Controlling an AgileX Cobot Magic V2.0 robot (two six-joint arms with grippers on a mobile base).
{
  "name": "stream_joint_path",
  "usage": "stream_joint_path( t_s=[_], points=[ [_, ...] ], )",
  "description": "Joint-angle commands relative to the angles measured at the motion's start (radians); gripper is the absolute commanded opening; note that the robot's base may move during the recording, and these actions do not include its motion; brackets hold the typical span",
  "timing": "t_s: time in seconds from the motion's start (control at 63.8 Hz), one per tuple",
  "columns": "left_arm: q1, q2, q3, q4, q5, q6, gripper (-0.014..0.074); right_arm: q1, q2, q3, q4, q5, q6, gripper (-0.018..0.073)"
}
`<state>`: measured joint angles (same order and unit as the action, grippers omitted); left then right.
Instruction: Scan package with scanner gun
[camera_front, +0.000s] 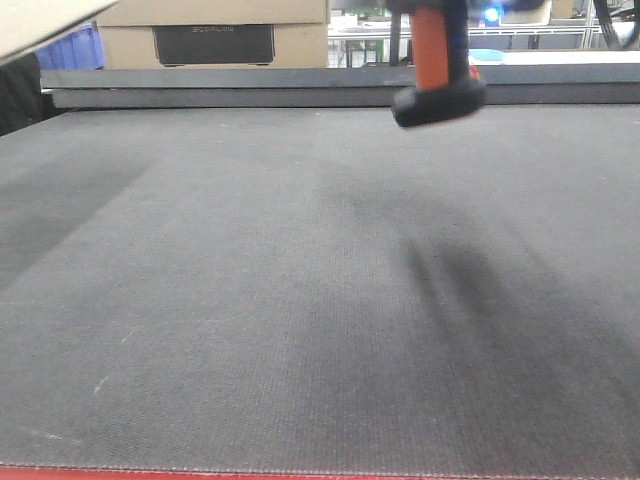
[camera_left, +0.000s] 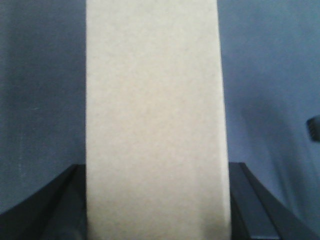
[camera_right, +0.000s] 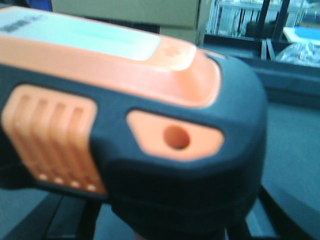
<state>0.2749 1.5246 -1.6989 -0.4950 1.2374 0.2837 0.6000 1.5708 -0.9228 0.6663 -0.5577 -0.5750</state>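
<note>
Status: left gripper (camera_left: 157, 210) clamped across the plain tan cardboard package (camera_left: 152, 100), which is up off the grey mat (camera_front: 300, 300), top left in the front view. The right gripper (camera_right: 165, 220) grasps the black pistol-shaped scanner gun (camera_right: 150, 125) with orange patches, also airborne. Package is probably light with crushable walls, so grip the flat sides with modest force. Scanner gun looks rigid; hold it by the handle.
</note>
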Motion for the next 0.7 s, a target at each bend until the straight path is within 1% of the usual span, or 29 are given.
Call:
stream_joint_path(
  t_s=[0.0, 0.251, 0.345, 0.689],
  points=[
    [-0.033, -0.013, 0.001, 0.015, -0.016, -0.023, -0.0111, 0.0, -0.019, -0.028, -0.019, -0.066, -0.011, -0.0166],
    [-0.118, -0.013, 0.001, 0.024, -0.016, -0.034, -0.0111, 0.0, -0.017, -0.037, -0.013, -0.066, -0.011, -0.0166],
    [-0.134, -0.013, 0.001, 0.024, -0.016, -0.073, -0.0111, 0.0, -0.011, -0.019, -0.01, -0.066, -0.011, -0.0166],
    [-0.135, -0.013, 0.001, 0.024, -0.016, -0.079, -0.0111, 0.0, -0.009, 0.009, -0.005, -0.066, -0.011, -0.0166]
  ],
)
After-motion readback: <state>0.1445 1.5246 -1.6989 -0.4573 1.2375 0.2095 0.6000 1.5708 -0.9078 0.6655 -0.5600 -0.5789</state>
